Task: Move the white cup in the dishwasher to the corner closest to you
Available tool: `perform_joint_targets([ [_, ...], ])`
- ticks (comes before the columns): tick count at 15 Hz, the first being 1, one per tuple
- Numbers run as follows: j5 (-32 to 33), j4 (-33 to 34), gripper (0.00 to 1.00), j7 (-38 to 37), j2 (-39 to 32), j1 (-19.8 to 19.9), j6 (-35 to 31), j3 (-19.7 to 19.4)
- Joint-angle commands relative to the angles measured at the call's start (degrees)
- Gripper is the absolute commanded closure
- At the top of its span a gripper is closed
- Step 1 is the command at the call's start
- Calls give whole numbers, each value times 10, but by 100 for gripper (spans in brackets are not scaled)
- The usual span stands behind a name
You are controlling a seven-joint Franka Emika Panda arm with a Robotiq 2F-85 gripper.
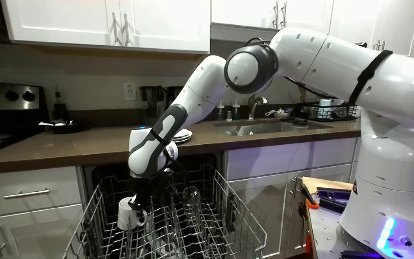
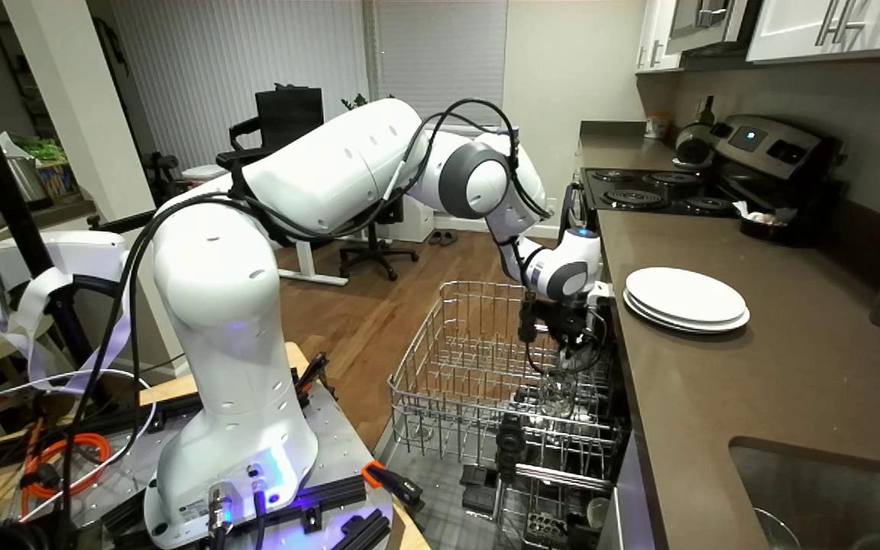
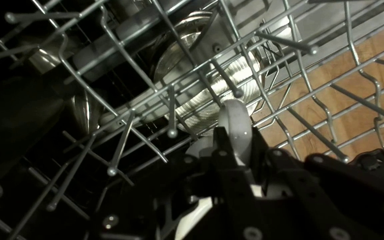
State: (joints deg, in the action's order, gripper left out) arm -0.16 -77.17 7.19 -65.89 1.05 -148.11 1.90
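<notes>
The white cup [image 1: 125, 216], lower left of center in an exterior view, is within the dishwasher rack [image 1: 240, 202]; whether the two touch I cannot tell. In the wrist view, right of center, my gripper [image 3: 238, 133] is clamped on the cup's handle [image 3: 235, 114]. White plates [image 2: 684, 294] lie stacked on the counter [image 2: 799, 382], right of center in an exterior view.

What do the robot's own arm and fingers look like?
The arm is white, rounded and glossy, with dark grey bands at some joints, black straps, black cables and a glowing blue strip on its base. The fingers are black and slim, with round metal fasteners.
</notes>
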Motion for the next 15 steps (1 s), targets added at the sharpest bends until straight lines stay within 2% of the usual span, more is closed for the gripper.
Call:
perform_joint_targets([
  [1, 9, -52, 90, -23, 56, -17, -5, -9],
  [15, 22, -89, 90, -64, 92, -52, 10, -40],
])
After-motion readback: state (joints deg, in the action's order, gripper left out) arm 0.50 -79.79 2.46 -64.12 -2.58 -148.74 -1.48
